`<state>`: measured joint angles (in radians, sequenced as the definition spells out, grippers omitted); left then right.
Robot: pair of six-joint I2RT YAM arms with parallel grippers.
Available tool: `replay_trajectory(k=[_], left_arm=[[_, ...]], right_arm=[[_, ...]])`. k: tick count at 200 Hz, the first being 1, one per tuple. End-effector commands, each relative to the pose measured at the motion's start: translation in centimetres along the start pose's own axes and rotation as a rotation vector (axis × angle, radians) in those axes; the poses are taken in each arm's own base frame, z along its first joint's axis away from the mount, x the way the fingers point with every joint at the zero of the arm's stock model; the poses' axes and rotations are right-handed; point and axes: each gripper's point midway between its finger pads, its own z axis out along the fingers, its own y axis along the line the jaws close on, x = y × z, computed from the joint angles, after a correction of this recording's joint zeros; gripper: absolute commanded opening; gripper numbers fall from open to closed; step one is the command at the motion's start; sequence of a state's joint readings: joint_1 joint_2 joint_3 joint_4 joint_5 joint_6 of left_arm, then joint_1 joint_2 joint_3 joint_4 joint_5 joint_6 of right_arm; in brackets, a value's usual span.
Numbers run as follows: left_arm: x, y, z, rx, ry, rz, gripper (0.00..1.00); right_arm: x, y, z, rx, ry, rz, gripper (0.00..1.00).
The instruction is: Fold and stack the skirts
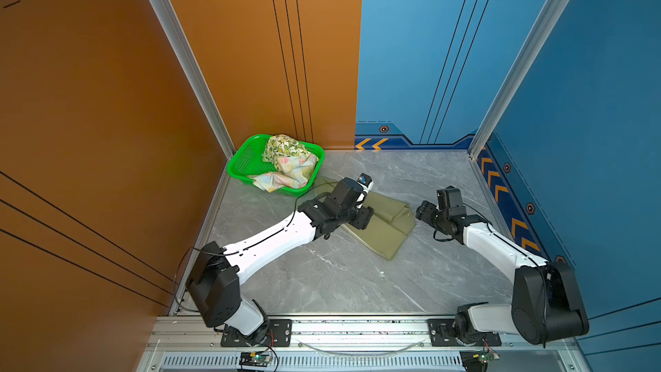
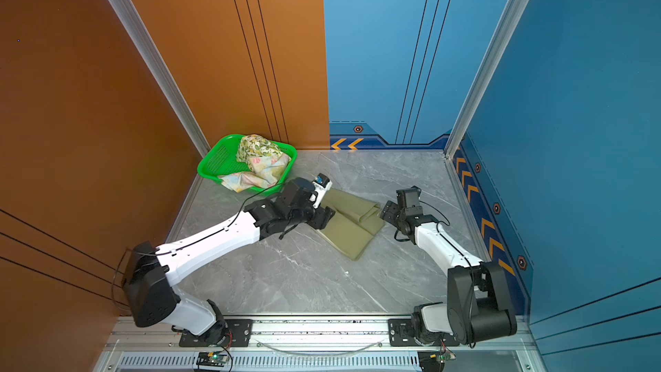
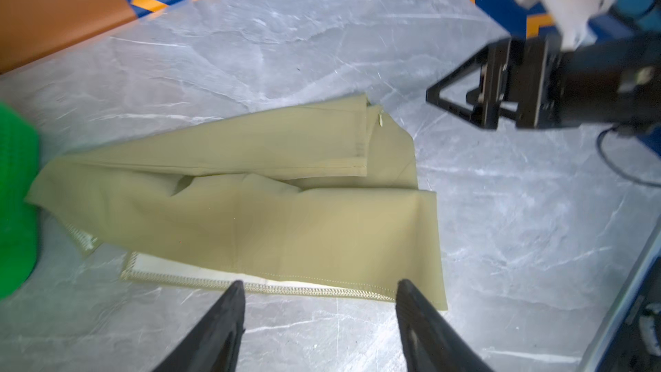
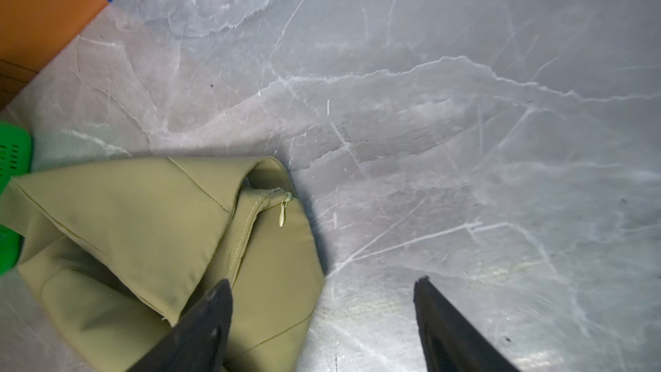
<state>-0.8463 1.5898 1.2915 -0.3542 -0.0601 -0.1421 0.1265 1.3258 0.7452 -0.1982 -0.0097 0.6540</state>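
**Two arms poised over a half-folded olive skirt (image 1: 379, 223)**

The left gripper (image 3: 320, 282) and right gripper (image 4: 325, 280) both stand wide and empty. The stitched hem lies just ahead of the left jaws, and the zipper corner lies beside one right finger. A clean fold likely means pinching matching corners together. Bare table (image 4: 465, 137) opens beyond the right jaws. The basket (image 1: 246, 162), holding the floral skirt (image 1: 297, 173) and lemon skirt (image 1: 286, 146), crowds the skirt's other end.

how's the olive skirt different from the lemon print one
The olive-green skirt lies on the marble table; the lemon-print skirt sits in the green basket.
The olive-green skirt is spread fairly flat with flaps folded over; the lemon-print skirt is bunched in a heap.
The olive-green skirt is plain; the lemon-print skirt is white with yellow lemons and green leaves.
Both are soft cloth.
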Motion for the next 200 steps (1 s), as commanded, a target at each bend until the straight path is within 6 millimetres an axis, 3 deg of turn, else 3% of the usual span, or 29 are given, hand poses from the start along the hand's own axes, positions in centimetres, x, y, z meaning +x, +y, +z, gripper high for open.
replay_trajectory(k=[1, 27, 72, 109, 200], left_arm=[[1.1, -2.8, 2.5, 0.035, 0.089, 0.192, 0.68], [1.7, -4.9, 6.3, 0.026, 0.161, 0.306, 0.68], [2.3, -6.2, 11.8, 0.014, 0.234, 0.351, 0.67], [2.2, -5.0, 14.7, -0.056, 0.248, 0.324, 0.65], [1.6, -0.3, 17.9, -0.190, 0.253, 0.274, 0.57]], right_arm=[[-0.2, -2.0, -0.9, -0.002, -0.014, 0.123, 0.80], [-0.3, -3.3, -1.4, -0.018, -0.013, 0.197, 0.80], [0.1, -3.8, -1.2, -0.023, 0.005, 0.205, 0.80], [0.1, -4.0, -1.3, -0.016, -0.003, 0.190, 0.80], [0.0, -3.6, -1.3, -0.016, -0.004, 0.159, 0.79]])
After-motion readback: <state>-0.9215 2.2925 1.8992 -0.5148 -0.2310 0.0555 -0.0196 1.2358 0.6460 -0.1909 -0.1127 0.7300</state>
